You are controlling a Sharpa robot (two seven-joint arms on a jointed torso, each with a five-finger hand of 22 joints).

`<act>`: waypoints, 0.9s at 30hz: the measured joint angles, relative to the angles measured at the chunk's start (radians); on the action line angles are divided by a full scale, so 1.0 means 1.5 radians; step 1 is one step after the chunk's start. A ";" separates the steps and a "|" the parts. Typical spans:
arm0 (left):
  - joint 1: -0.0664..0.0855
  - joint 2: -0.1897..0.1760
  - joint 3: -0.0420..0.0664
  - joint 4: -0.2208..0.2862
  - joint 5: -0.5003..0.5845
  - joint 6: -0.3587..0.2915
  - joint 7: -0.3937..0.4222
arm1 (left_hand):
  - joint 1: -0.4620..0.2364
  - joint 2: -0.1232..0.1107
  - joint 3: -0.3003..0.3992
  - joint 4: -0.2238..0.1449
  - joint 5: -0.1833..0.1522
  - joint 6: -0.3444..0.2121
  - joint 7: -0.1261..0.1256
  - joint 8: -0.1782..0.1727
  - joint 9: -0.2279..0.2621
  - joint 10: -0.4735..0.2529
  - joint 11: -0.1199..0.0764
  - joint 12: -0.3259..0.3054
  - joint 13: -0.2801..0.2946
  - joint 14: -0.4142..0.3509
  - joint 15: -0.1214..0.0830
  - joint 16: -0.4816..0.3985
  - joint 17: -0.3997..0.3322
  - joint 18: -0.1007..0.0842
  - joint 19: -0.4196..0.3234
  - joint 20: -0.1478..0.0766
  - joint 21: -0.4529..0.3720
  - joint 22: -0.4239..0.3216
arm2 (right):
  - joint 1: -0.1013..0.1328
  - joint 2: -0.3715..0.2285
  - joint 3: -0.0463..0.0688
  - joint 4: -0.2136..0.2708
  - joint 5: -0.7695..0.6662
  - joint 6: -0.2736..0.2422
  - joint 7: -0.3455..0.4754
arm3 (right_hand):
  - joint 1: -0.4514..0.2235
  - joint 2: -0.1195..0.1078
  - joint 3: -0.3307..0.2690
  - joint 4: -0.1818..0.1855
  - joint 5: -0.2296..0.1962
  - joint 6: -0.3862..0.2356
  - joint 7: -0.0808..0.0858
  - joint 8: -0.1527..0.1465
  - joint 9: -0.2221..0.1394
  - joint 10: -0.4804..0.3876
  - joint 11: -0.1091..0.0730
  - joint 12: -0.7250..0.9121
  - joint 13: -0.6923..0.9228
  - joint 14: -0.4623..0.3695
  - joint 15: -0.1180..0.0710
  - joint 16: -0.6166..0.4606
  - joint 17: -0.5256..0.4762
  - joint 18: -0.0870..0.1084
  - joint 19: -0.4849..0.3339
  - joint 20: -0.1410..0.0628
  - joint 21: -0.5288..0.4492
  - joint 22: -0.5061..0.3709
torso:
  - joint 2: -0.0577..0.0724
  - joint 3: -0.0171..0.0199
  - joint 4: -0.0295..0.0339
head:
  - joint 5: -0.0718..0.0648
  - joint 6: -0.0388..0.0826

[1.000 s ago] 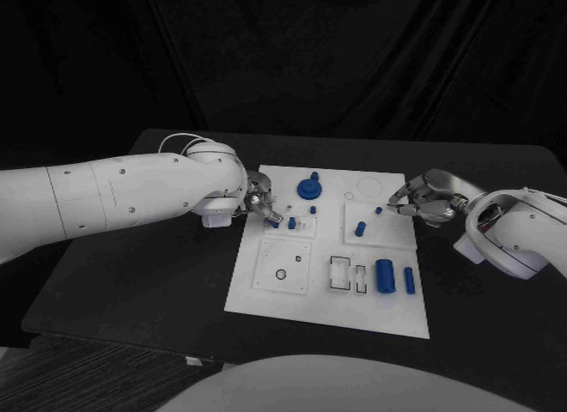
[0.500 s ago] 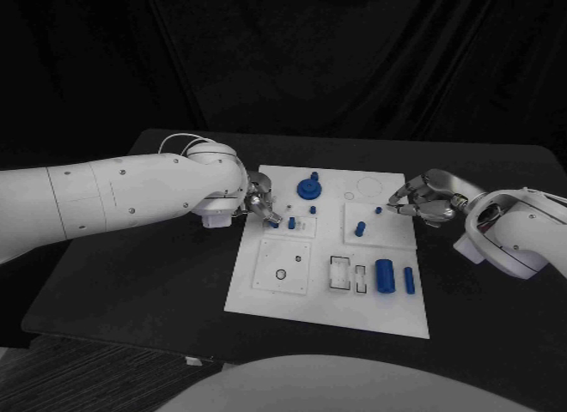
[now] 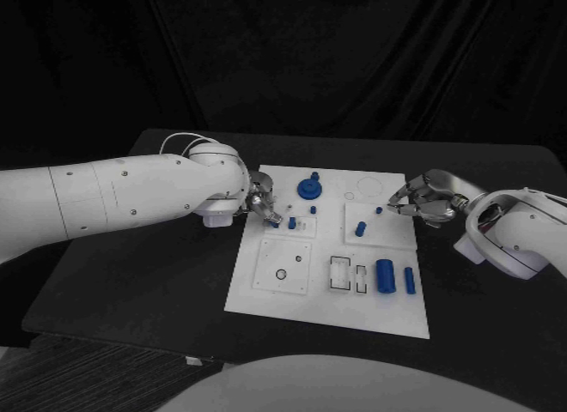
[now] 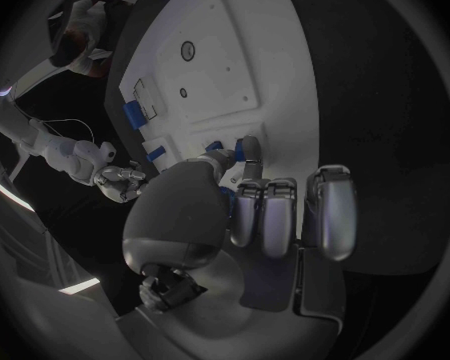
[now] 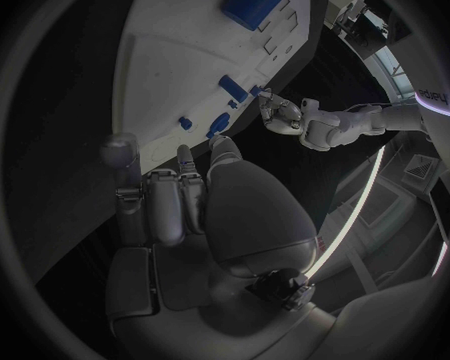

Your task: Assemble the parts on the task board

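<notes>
Sitting flat in the middle of the black table [image 3: 148, 283], flat white plastic task board [image 3: 302, 296], with small blue plastic parts [image 3: 385, 275] lying and standing on it. Reaching over the board's left edge, silver left hand [image 3: 261, 206], fingertips pinching a small blue peg [image 4: 217, 146] near another peg. Hovering at the board's right edge, silver right hand [image 3: 423, 202], fingers curled in; holding nothing

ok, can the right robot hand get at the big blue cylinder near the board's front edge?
Probably yes. The big blue cylinder lies in the open on the task board, nothing over it, and the right robot hand hovers at that same side.
</notes>
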 measured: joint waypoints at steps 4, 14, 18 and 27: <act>0.000 0.000 0.000 0.000 -0.002 -0.001 0.001 | -0.008 -0.008 0.012 -0.012 -0.005 0.000 0.000 0.000 0.000 0.001 -0.001 0.000 0.000 0.000 0.000 0.000 0.000 0.000 0.000 0.000 0.000 0.000 | 0.000 0.000 0.000 0.000 0.000 0.000 0.000 | 0.000 0.000 0.000 0.000 0.000 0.000 0.000 0.000 0.000 0.000 0.000 0.000 0.000 0.000 0.000 0.000 0.000 0.000 0.000 0.000 0.000 0.000 | 0.000 0.0001 0.0000 | 0.000 0.000; 0.000 0.004 0.000 -0.001 -0.005 0.000 0.003 | -0.009 -0.009 0.024 -0.024 -0.025 0.002 0.002 0.009 0.005 0.001 -0.001 0.000 0.000 0.000 0.000 0.000 0.000 0.000 0.000 0.000 0.000 0.000 | 0.000 0.001 0.000 -0.001 0.000 0.000 -0.001 | 0.000 0.000 0.000 0.000 0.000 0.000 0.000 0.000 0.000 0.000 0.000 0.000 0.000 0.000 0.000 0.000 0.000 0.000 0.000 0.000 -0.001 0.000 | 0.000 0.0001 0.0001 | -0.001 0.000; 0.000 0.005 0.000 -0.001 -0.005 0.002 0.003 | -0.014 -0.014 0.029 -0.028 -0.031 0.002 0.002 0.009 0.005 0.001 -0.001 0.000 0.000 0.000 0.000 0.000 0.000 0.000 0.000 0.000 0.000 0.000 | 0.000 0.001 0.000 -0.001 0.000 0.001 -0.001 | 0.000 0.000 0.000 0.000 0.000 0.000 0.000 0.000 0.000 0.000 0.000 0.000 0.000 0.000 0.000 0.000 0.000 0.000 0.000 0.000 -0.001 0.000 | 0.000 0.0001 0.0001 | -0.001 0.000; 0.000 0.006 0.000 -0.002 -0.007 0.008 0.004 | -0.014 -0.014 0.029 -0.029 -0.037 0.002 0.002 0.009 0.006 0.001 -0.001 0.000 0.000 0.000 0.000 0.000 0.000 0.000 0.000 0.000 0.000 0.000 | 0.000 0.001 0.000 -0.002 0.000 0.001 -0.002 | 0.000 0.000 0.000 0.000 0.000 0.000 0.000 0.000 0.000 0.000 0.000 0.000 0.000 0.000 0.000 0.000 0.000 0.000 0.000 0.000 -0.001 0.000 | 0.000 0.0001 0.0001 | 0.001 0.000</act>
